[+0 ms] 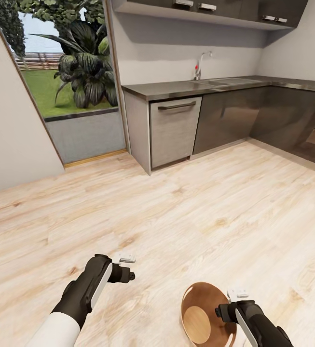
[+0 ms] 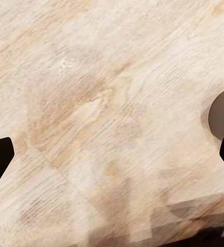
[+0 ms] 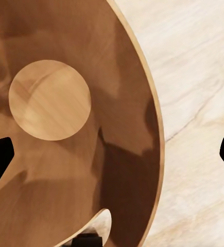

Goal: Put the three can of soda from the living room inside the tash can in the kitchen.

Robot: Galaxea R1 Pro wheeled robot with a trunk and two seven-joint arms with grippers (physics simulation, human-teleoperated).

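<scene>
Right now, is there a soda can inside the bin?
No, the trash can looks empty, with just its smooth brown wall and round bottom showing.

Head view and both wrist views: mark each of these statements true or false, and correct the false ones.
1. The tash can stands on the wood floor by the right gripper. True.
2. A soda can lies inside the bin. False: its inside shows bare.
3. The left gripper holds a can. False: its fingers are apart over bare floor.
4. A sink with a faucet sits in the counter. True.
</scene>
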